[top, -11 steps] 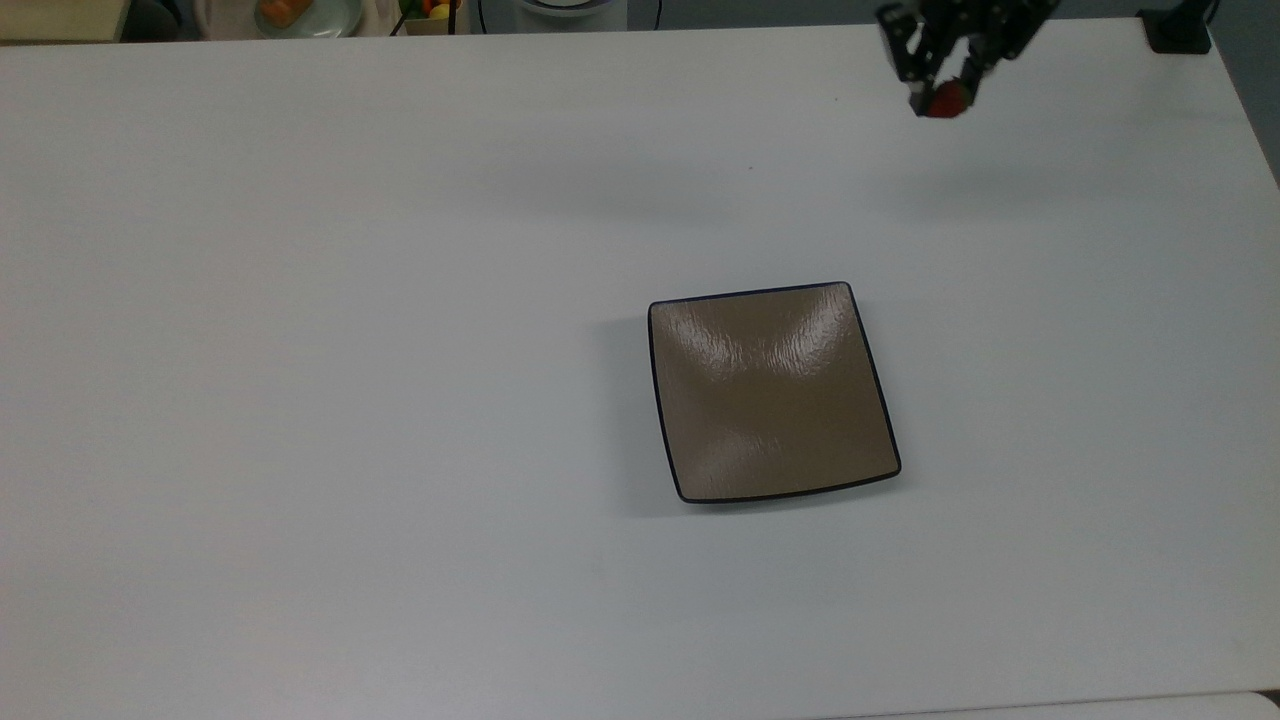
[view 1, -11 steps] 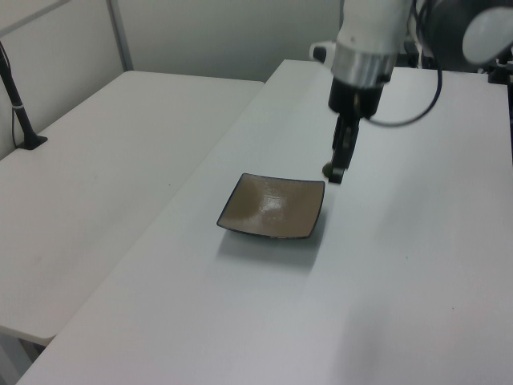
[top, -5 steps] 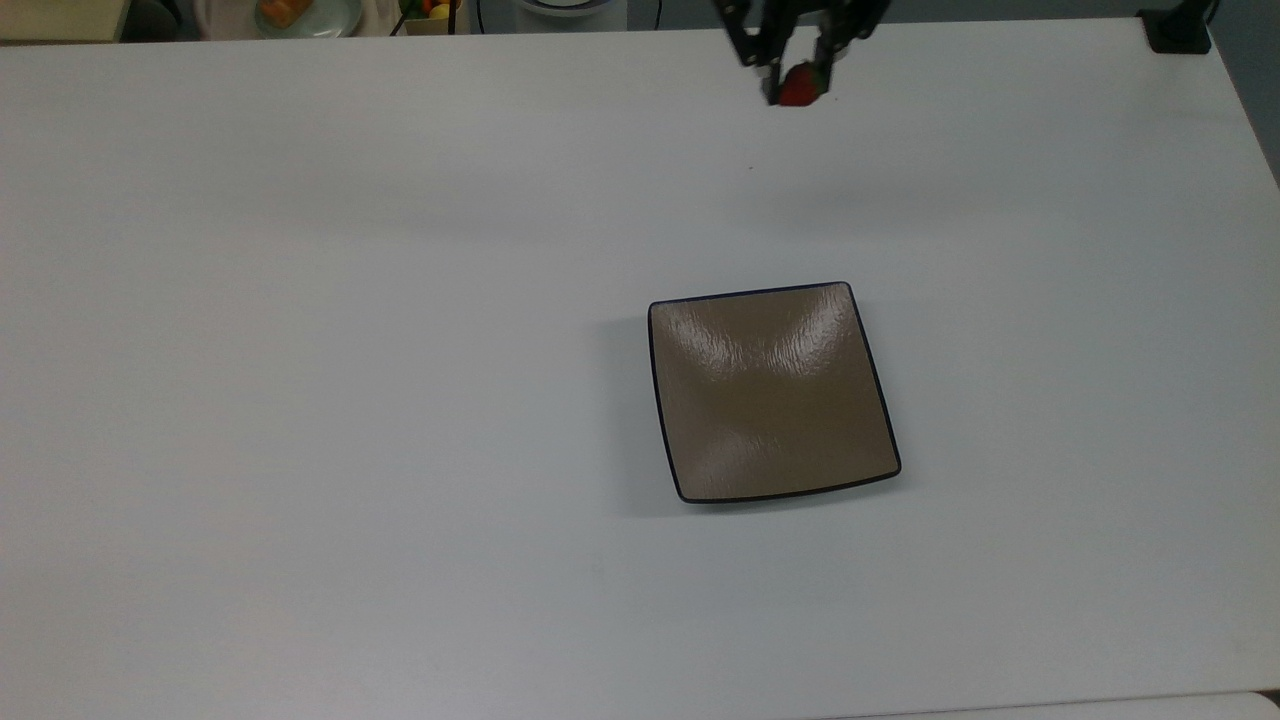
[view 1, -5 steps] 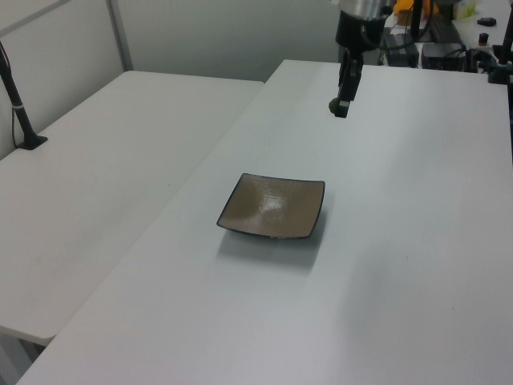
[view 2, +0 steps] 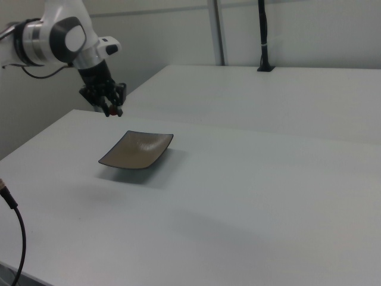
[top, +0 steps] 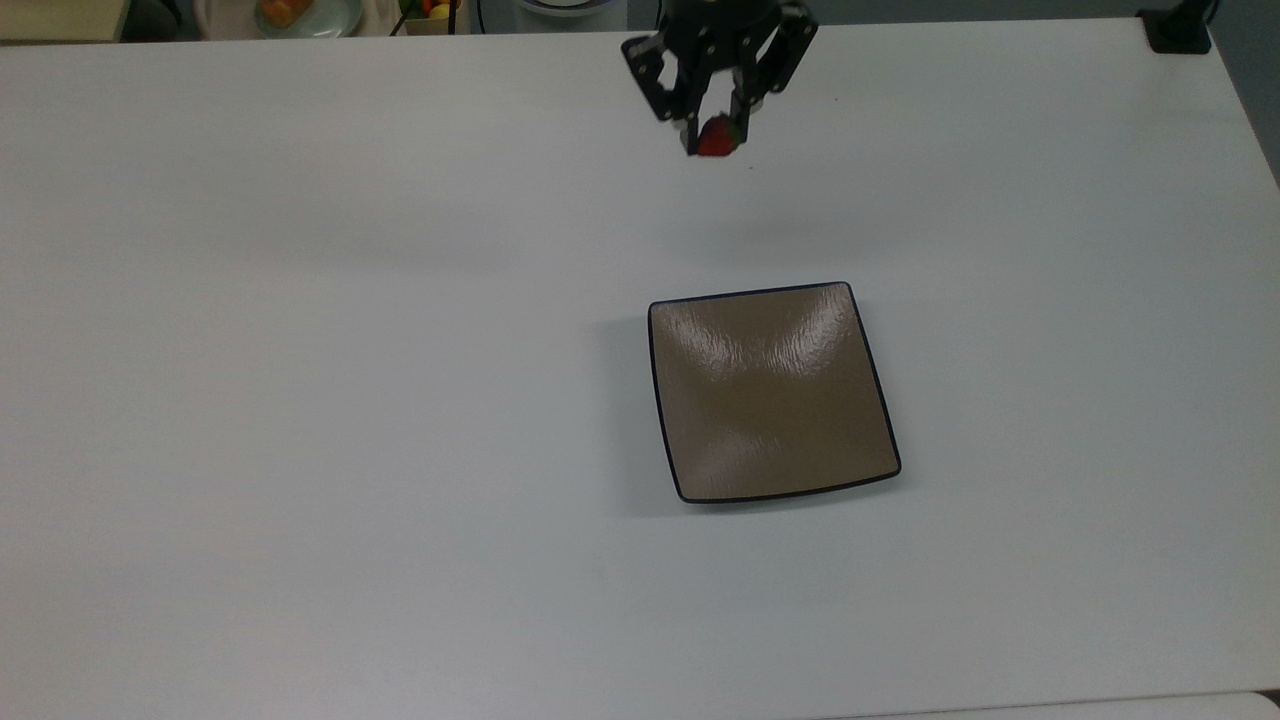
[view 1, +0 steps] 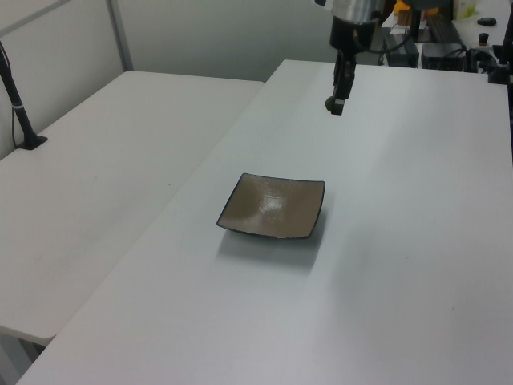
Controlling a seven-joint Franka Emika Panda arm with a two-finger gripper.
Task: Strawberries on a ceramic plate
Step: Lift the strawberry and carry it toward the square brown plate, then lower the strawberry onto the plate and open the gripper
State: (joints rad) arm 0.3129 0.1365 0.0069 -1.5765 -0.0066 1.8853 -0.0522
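A small red strawberry (top: pixel 716 138) hangs in the air, pinched by my gripper (top: pixel 714 136), which is shut on it near the table's far edge in the top view. The square glossy brown ceramic plate (top: pixel 772 390) lies flat on the white table, nearer the camera than the gripper in the top view, with nothing on it. In the left view the gripper (view 1: pixel 334 104) hovers well above and behind the plate (view 1: pixel 274 206). The right view shows the gripper (view 2: pixel 111 110) up and to the left of the plate (view 2: pixel 136 149), with the strawberry (view 2: pixel 112 111) a red dot at its tips.
The white table (top: pixel 350 400) spreads wide around the plate. A round pale dish with orange food (top: pixel 300 14) and other items sit beyond the far edge. A black post base (top: pixel 1178 30) stands at the far right corner. A second white table (view 1: pixel 104 184) adjoins in the left view.
My gripper, still holding the strawberry, has travelled leftward along the far edge in the top view, then come a little toward the plate.
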